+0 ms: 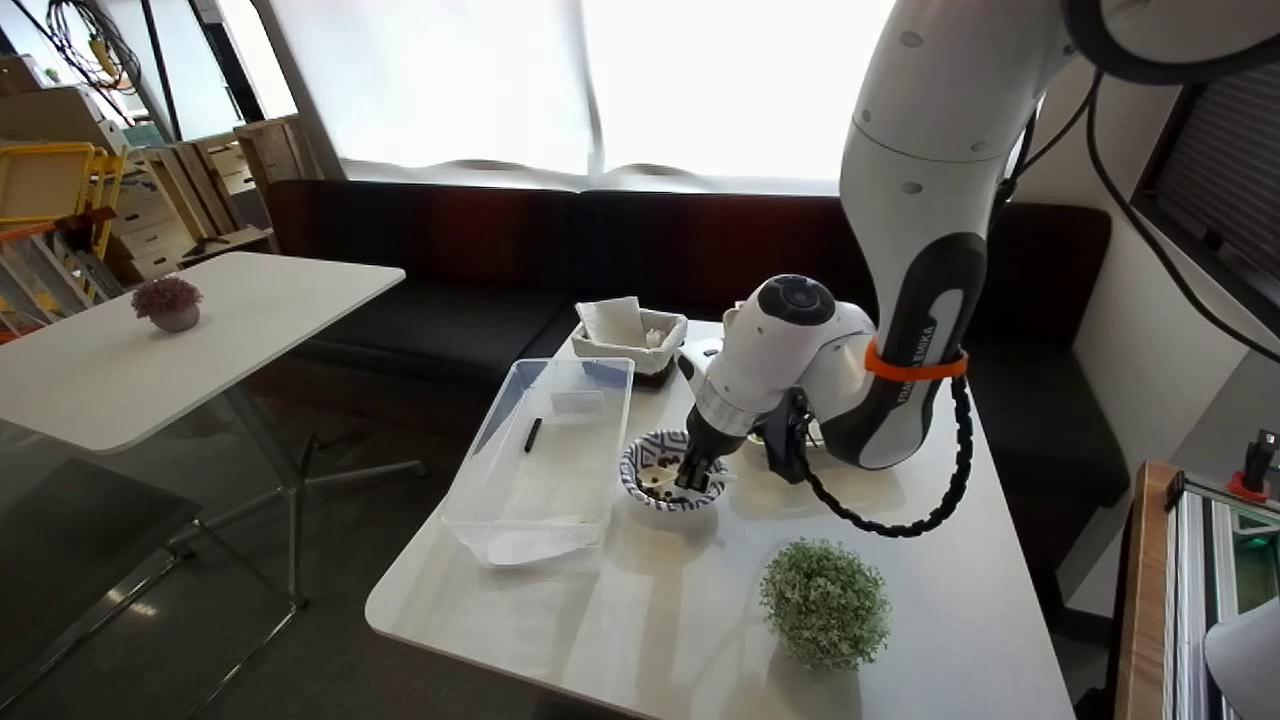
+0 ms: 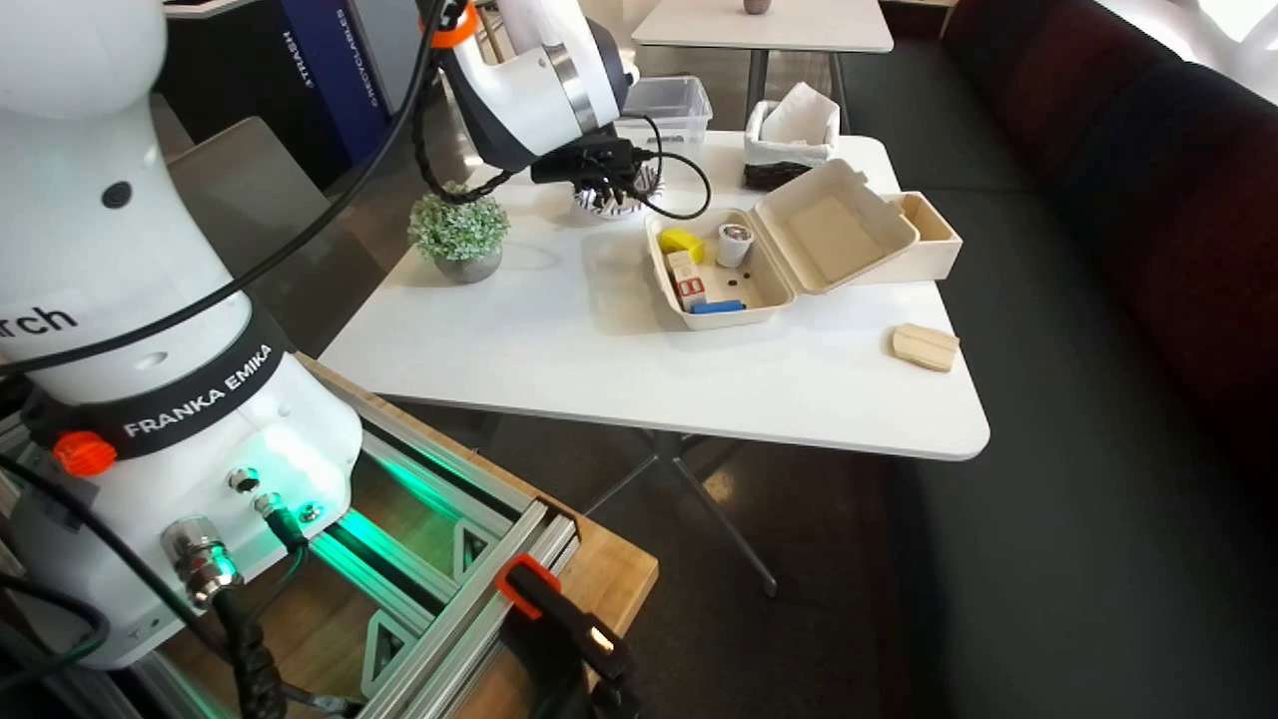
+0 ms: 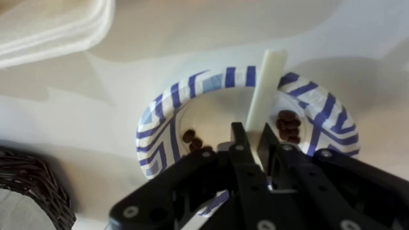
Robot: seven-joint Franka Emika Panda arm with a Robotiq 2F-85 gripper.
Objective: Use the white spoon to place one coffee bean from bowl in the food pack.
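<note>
Hand (image 3: 253,130) gripping white spoon (image 3: 266,84) over bowl (image 3: 230,77), coffee beans (image 3: 286,115) inside, contact unclear

There's one bowl (image 3: 212,82), one spoon (image 3: 265,86), one food pack (image 2: 764,275) — two plants (image 1: 825,605) (image 1: 168,300).

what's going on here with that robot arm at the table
A Franka arm has its Robotiq gripper closed on the handle of a white spoon, down at a blue-and-white patterned bowl. Coffee beans lie in clusters inside; whether the spoon carries one can't be made out. The food pack, a hinged clamshell, stands open on the table. Dark specks on its floor might be beans, but they're too small to tell.
</note>
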